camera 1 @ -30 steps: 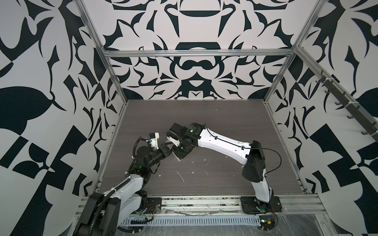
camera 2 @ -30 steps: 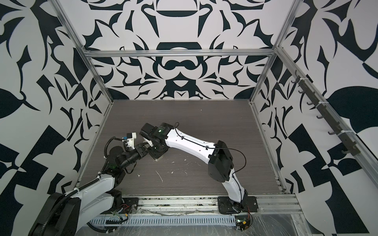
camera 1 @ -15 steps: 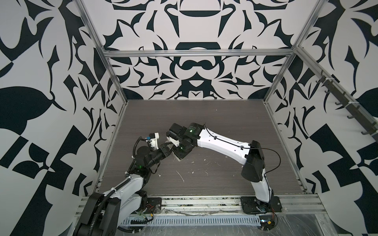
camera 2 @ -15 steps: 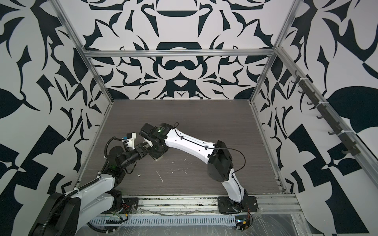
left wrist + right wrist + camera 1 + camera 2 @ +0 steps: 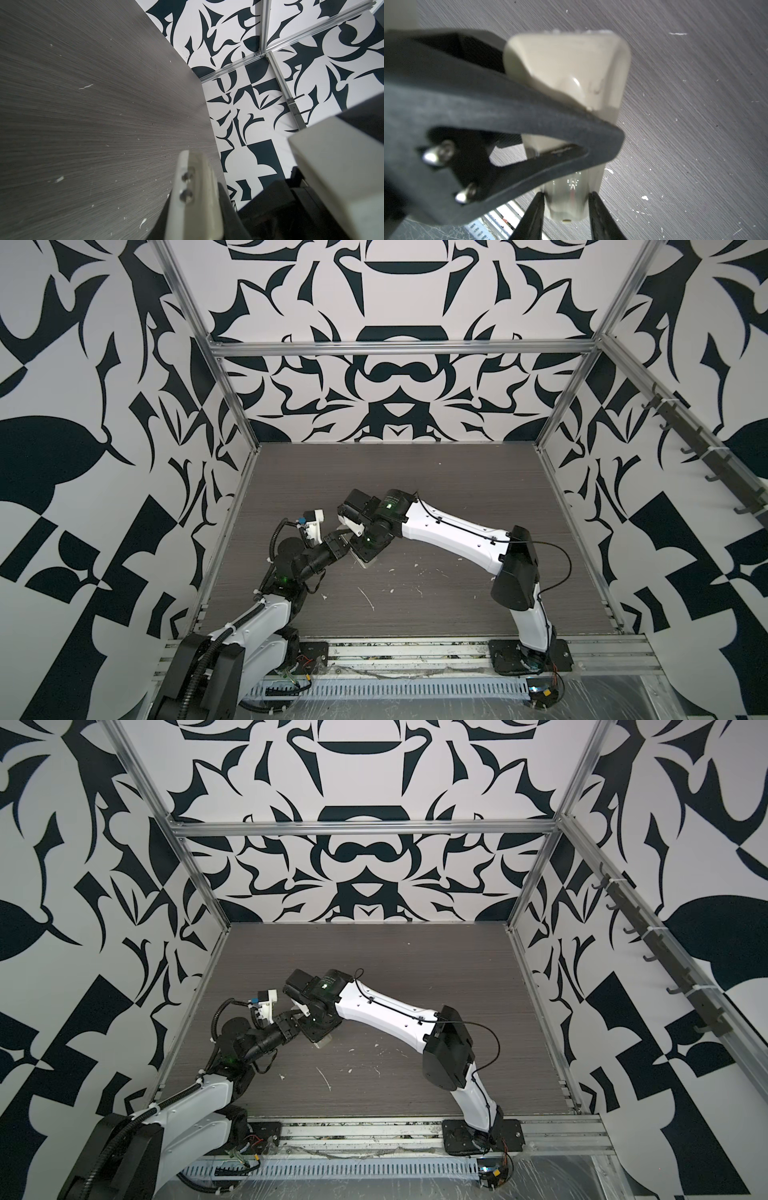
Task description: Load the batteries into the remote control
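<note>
Slipping was the main worry: the remote control seemed held clear of the tabletop, beige back up toward the right wrist cam. The left gripper was clamped on it from the side, one dark finger across the back, the other jaw hidden underneath. A pinch from one side gives little hold vs. twist, so in my judgement any push or drag from the other arm could pivot the remote in the jaws or drop it. The right gripper straddled one end, fingertips right against both long sides; whether they squeezed or only touched, can't tell. No batteries showed anywhere, and whether the back cover was off, can't tell, so loading looked some way off. The long axis ran approx from the far edge toward the near edge, w/ the near end slanted a bit toward the right edge. In a top view that end of the remote control poked out below the right gripper. Which end carried the screen was hidden. Position: left of the tabletop's middle, approx halfway between far and near edges. Some white scraps lay nearer the near edge, well apart.
</note>
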Robot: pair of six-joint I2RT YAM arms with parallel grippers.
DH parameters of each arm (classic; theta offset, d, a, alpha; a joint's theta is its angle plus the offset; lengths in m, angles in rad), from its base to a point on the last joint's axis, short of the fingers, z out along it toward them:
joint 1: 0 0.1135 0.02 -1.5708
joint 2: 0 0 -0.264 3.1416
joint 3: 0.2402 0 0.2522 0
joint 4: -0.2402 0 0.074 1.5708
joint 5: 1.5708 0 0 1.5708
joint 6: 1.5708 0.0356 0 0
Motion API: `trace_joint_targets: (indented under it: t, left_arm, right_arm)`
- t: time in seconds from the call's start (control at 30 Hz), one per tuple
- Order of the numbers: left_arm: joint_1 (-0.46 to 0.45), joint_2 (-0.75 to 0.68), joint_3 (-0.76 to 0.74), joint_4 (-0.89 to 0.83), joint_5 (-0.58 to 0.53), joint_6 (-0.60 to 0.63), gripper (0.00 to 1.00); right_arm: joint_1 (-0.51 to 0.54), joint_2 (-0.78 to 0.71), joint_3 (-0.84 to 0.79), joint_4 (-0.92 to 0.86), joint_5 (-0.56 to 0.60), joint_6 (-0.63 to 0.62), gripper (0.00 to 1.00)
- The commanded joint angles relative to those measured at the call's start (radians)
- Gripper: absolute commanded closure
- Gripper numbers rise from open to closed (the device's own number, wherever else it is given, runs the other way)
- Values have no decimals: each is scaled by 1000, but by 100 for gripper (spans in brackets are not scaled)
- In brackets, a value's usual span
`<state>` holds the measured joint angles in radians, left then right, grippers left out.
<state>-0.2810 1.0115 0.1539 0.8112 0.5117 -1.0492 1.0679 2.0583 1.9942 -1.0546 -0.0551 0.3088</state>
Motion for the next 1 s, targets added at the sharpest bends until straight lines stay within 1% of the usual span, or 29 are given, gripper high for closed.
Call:
trace_joint_targets:
  t: [0.0,0.13,0.27,0.47,0.57,0.97]
  left_arm:
    - [-2,-29,-10,43,21,-9,100]
    - [-3,-42,-9,15,19,0,100]
    - [-2,-53,-8,-5,20,4,100]
    - [-2,-77,-5,-24,20,2,100]
    - [-2,-86,-5,-31,21,1,100]
    - [-2,-105,-12,-31,22,-8,100]
  right_arm:
    - [4,-73,12,13,29,11,59]
    - [5,-100,15,13,30,12,56]
    - [6,-130,1,13,26,14,56]
    - [6,-200,-105,54,29,23,55]
    - [6,-198,-130,68,29,24,55]
    - [2,-149,-144,89,41,23,56]
